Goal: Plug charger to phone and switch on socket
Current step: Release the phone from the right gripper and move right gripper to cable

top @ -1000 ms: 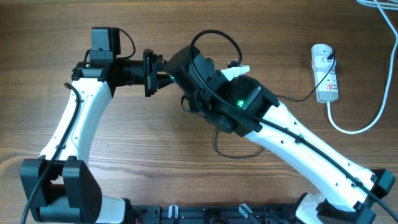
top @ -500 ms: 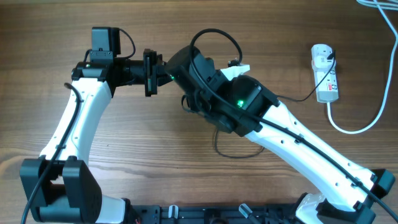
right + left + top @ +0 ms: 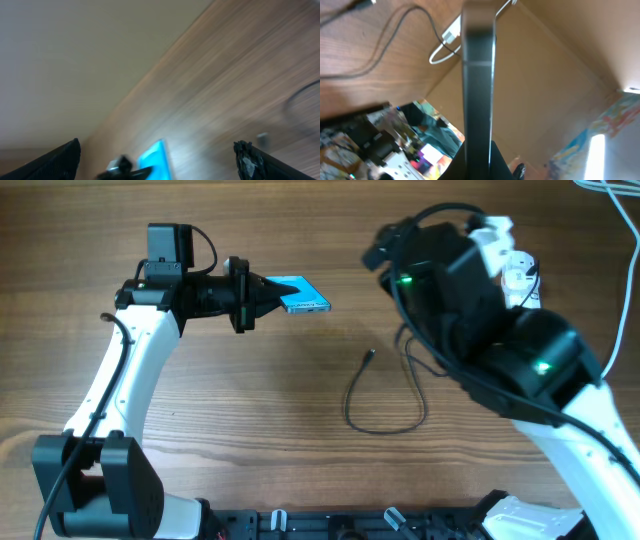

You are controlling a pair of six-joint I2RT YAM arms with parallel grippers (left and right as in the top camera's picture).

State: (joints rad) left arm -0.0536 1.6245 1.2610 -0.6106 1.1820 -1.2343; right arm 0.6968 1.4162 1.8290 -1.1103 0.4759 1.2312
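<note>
A robotics lab bench: two white-and-black arms on a wood-grain table, plain brown boards beside it.

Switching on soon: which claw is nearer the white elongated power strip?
Right. The right claw hangs open left of the white power strip; the left claw, gripping the cyan-screened phone, is farther left.

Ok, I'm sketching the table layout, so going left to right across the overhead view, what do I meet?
left gripper → phone, held in that gripper → charger, lying loose → socket, partly hidden
</note>
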